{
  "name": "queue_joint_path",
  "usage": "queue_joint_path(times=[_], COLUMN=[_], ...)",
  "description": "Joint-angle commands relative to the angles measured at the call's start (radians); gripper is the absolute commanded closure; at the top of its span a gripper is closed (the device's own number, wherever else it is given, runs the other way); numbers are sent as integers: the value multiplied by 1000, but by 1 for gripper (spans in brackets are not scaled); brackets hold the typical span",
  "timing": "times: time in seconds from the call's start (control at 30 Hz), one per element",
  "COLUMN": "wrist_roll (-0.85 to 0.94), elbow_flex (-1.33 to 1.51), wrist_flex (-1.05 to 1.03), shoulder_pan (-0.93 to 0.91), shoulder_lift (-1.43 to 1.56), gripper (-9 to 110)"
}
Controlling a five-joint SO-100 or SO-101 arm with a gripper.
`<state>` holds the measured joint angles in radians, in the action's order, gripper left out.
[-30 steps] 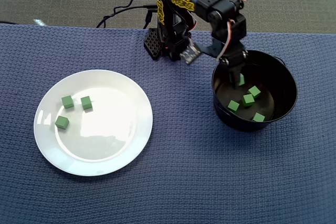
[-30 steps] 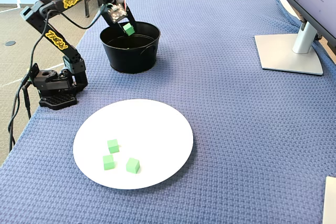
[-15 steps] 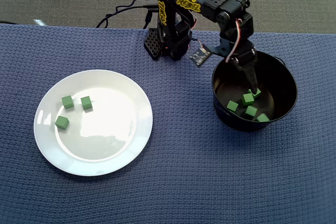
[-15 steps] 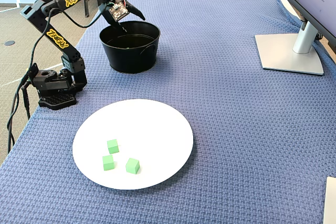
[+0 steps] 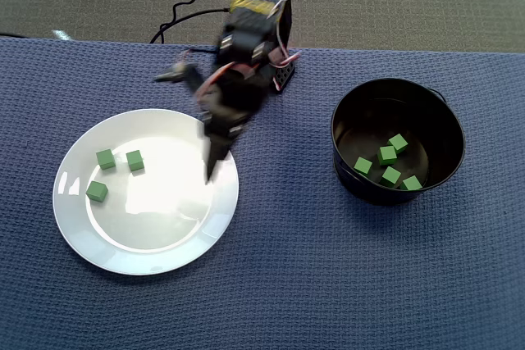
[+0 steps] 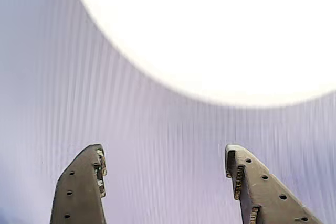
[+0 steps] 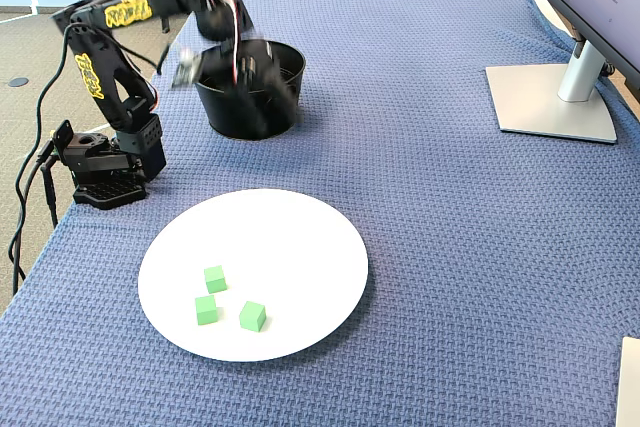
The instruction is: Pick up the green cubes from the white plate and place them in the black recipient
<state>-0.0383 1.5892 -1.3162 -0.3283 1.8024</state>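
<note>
Three green cubes (image 5: 105, 158) lie on the left part of the white plate (image 5: 164, 219), shown in the fixed view as cubes (image 7: 214, 278) on the plate (image 7: 300, 247). Several more cubes (image 5: 387, 154) rest inside the black recipient (image 5: 398, 84), which stands at the right in the overhead view. My gripper (image 5: 184, 129) hangs over the plate's upper right part, motion-blurred, well right of the plate's cubes. In the wrist view the gripper (image 6: 164, 151) is open and holds nothing, with blue cloth below it and the plate (image 6: 210, 24) ahead.
A blue woven cloth (image 5: 287, 284) covers the table. The arm's base (image 7: 100, 162) and its cables (image 5: 189, 10) sit at the cloth's far edge in the overhead view. A monitor stand (image 7: 550, 102) is at the right in the fixed view.
The gripper let a green cube go into the black recipient, then the arm swung left from the pot to above the plate. It is now open and empty.
</note>
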Motion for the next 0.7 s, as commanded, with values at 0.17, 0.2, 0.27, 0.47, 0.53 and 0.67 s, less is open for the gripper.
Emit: queue_joint_path(times=[0.17,0.2,0.27,0.47,0.53,0.67], wrist_roll=[327,377,457,670,695,733], elbow_flex=[-209,-230,-273,-459,-551,-696], wrist_flex=[64,75,114,158,143,124], shoulder_pan=[-333,-354,-396,-471,-483,-494], shoulder_lift=[-344,-388,-472,-692,-762,-868], gripper=[78,78,78,78,78,77])
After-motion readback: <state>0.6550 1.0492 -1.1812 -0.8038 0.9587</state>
